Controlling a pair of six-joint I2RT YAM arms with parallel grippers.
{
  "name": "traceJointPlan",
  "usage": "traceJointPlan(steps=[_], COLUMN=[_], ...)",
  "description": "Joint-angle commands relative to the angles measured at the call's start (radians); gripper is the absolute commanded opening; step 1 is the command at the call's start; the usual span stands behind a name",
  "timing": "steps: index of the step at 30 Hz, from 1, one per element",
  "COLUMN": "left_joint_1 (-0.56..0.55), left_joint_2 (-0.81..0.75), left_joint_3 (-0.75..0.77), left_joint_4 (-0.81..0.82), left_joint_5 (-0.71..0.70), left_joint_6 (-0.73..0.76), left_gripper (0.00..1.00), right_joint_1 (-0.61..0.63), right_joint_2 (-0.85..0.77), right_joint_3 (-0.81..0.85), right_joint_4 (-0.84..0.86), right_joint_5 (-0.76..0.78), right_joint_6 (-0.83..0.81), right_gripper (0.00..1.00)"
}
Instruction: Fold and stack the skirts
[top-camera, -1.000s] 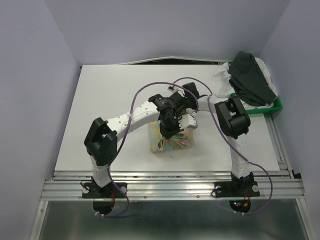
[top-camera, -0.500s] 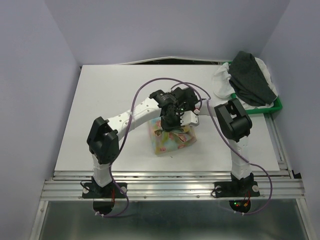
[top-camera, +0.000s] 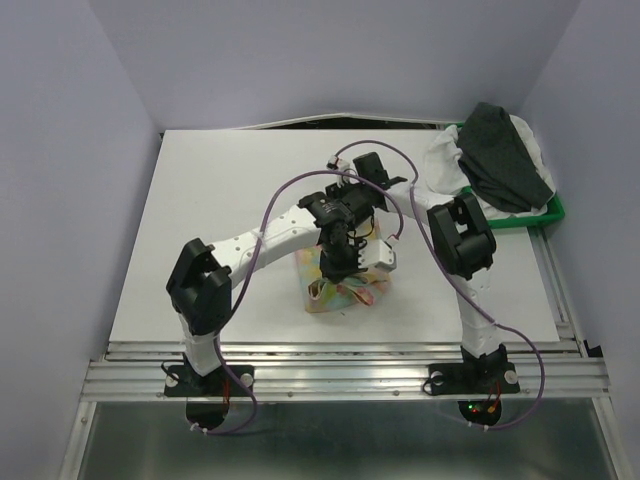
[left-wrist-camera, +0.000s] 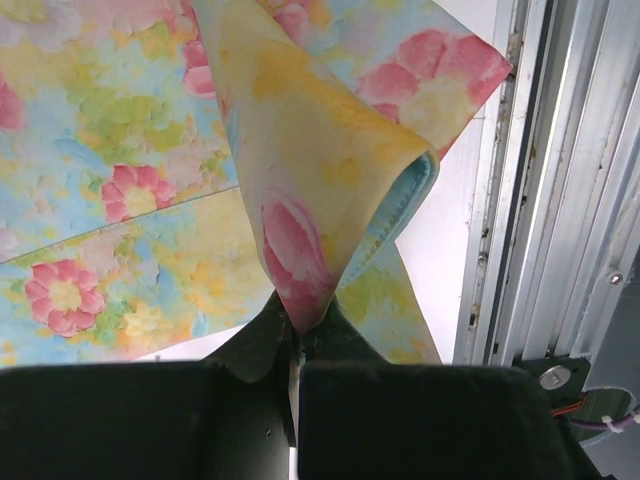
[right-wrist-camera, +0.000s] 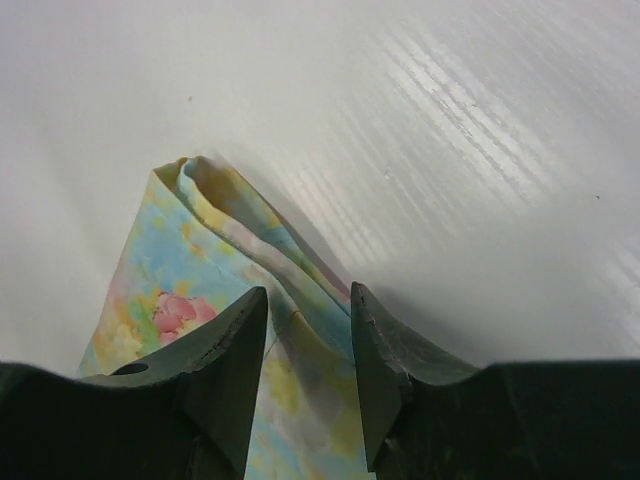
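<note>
The yellow floral skirt (top-camera: 345, 288) is seen loosely folded on the near middle of the tabletop (top-camera: 220, 200), one hemmed edge drawn up, while the charcoal skirt (top-camera: 505, 155) is draped over the white skirt (top-camera: 445, 165) at the far right.

I note a green tray (top-camera: 553, 211) at the white table's (top-camera: 220, 200) far right corner. Aluminium rails (top-camera: 340, 372) run along its near edge. Lavender walls (top-camera: 80, 150) enclose it.

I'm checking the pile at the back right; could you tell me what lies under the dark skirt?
A white skirt shows beneath the dark skirt, both over the green tray. Anything else underneath is covered.
</note>
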Motion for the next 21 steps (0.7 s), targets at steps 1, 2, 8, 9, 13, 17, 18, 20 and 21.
traceJointPlan(steps=[1, 2, 8, 9, 13, 17, 18, 20, 21], left_joint_1=[-0.008, -0.008, -0.006, -0.006, -0.005, 0.018, 0.031, 0.044, 0.051], left_joint_2=[-0.07, -0.071, -0.079, -0.082, -0.074, -0.041, -0.028, -0.017, -0.004], left_joint_3=[-0.02, -0.025, -0.032, -0.028, 0.02, 0.121, 0.159, 0.194, 0.225], left_joint_4=[-0.027, -0.026, -0.024, -0.027, -0.038, -0.072, -0.079, -0.084, -0.083], left_joint_5=[0.048, 0.043, 0.034, 0.034, 0.008, -0.026, -0.047, -0.067, -0.093], left_joint_6=[0.014, 0.013, 0.014, 0.013, 0.016, 0.029, 0.033, 0.045, 0.056], left_gripper=[0.0, 0.0, 0.0, 0.0, 0.0, 0.0, 0.0, 0.0, 0.0], right_joint_1=[-0.011, -0.011, -0.011, -0.011, -0.011, -0.011, -0.011, -0.011, -0.011], right_joint_2=[0.043, 0.051, 0.037, 0.034, 0.028, 0.04, 0.034, 0.028, 0.025], right_joint_3=[0.083, 0.098, 0.054, 0.037, 0.02, 0.02, 0.012, -0.006, -0.012], right_joint_4=[-0.068, -0.1, -0.139, -0.137, -0.143, -0.166, -0.165, -0.165, -0.165], right_joint_5=[0.07, 0.083, 0.139, 0.152, 0.114, 0.05, 0.033, 0.019, 0.005], right_joint_6=[-0.099, -0.134, -0.234, -0.24, -0.248, -0.242, -0.242, -0.242, -0.24], right_gripper=[0.44, 0.44, 0.47, 0.46, 0.37, 0.32, 0.32, 0.31, 0.31])
